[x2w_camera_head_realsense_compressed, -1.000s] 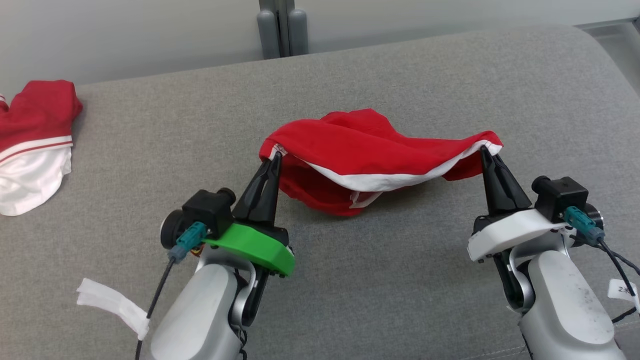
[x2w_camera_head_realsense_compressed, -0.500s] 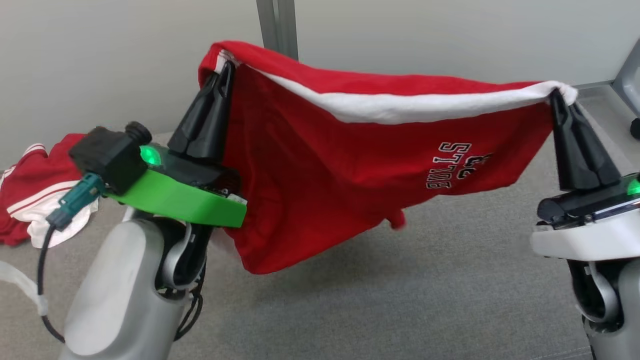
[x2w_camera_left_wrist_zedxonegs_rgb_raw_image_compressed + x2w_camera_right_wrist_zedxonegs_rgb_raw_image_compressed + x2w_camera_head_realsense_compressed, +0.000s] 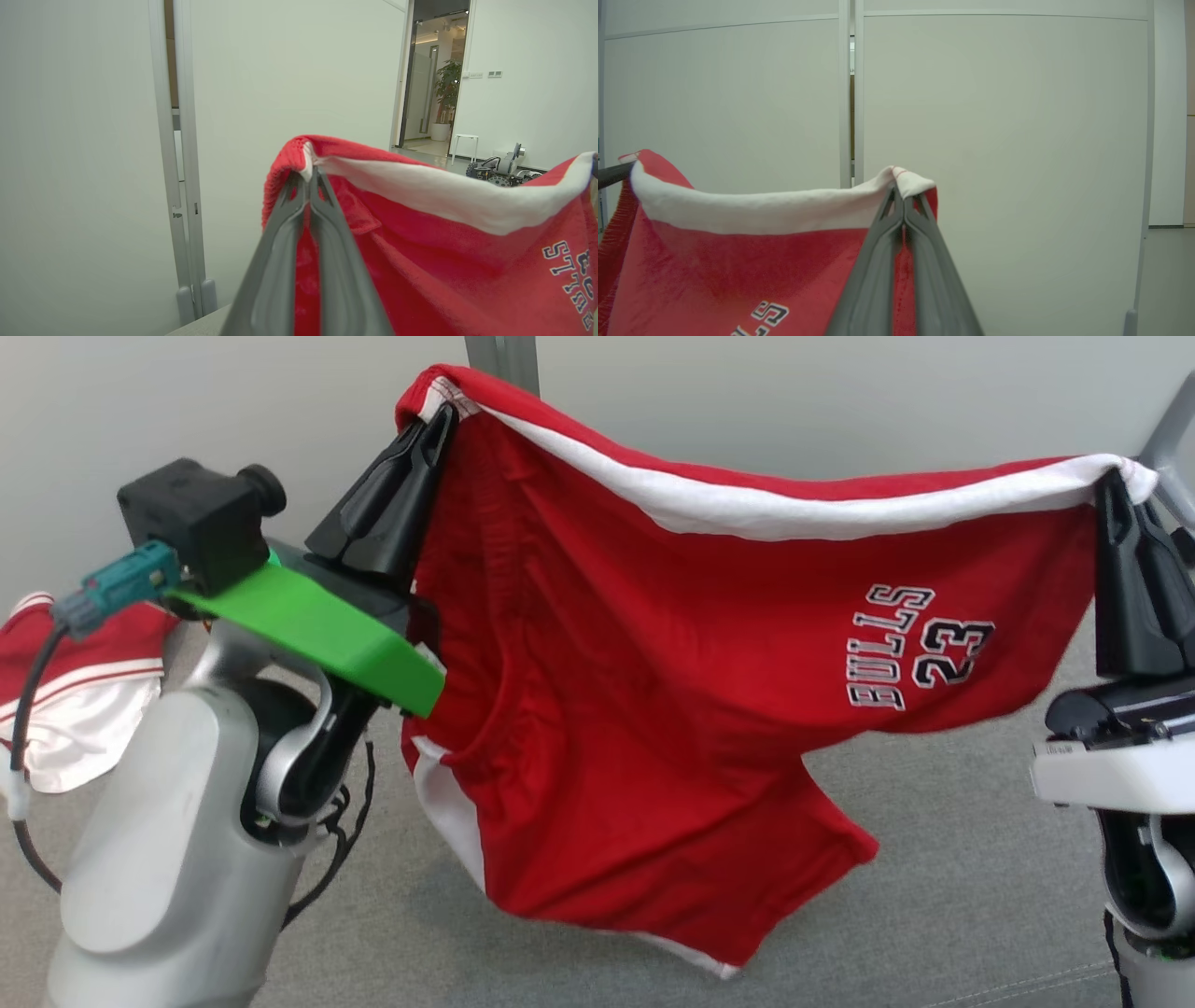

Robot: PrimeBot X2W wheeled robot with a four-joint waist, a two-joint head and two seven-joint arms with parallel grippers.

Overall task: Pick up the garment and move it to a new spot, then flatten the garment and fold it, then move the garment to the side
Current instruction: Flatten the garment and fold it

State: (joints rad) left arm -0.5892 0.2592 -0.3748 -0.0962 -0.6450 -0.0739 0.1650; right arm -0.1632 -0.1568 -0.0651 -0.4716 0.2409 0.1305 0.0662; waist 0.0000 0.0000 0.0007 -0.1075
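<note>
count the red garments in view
2: red shorts hang at centre; a second red-and-white garment lies on the grey surface at left, partly hidden behind the robot's arm.

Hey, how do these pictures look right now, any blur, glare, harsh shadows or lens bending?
Head view: sharp, the lettering on the shorts reads clearly; faint shadow beneath on the grey cushion. Left wrist view: the left claw looks soft up close; bright doorway, no glare. Right wrist view: wall panel edges bow from the wide lens.

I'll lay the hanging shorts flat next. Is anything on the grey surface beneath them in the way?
Nothing visible. The grey surface under the red shorts looks bare; another red-and-white garment lies off to the left.
</note>
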